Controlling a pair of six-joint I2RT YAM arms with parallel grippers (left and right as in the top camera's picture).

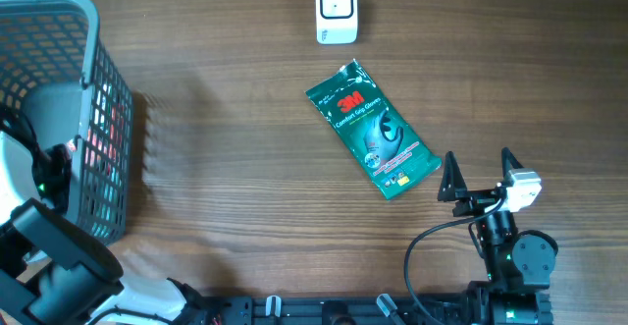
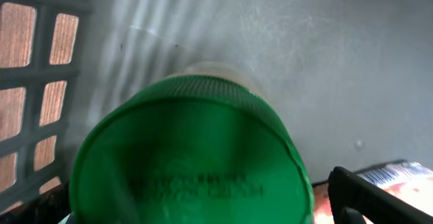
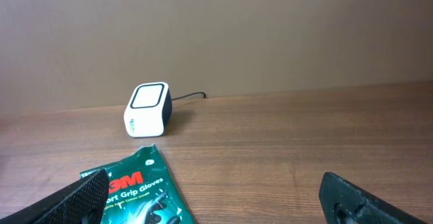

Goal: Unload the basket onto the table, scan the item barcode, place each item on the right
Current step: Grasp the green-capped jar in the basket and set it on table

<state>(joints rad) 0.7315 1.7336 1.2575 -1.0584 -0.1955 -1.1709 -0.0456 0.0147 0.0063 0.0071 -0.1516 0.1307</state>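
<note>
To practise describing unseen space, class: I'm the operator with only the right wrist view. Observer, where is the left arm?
Observer: Overhead, the left arm reaches into the grey basket at far left.
Operator: What does it face?
Observer: Its wrist camera shows a green ribbed cap close up.
Operator: Where does the packet end?
Observer: Overhead, the glove packet has its near corner just left of the right gripper, outside its open fingers.

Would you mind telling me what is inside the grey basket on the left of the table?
Inside the basket, the left wrist view shows a green ribbed lid and, beside it, a printed packet's corner. Whatever lies beneath the lid is covered.
</note>
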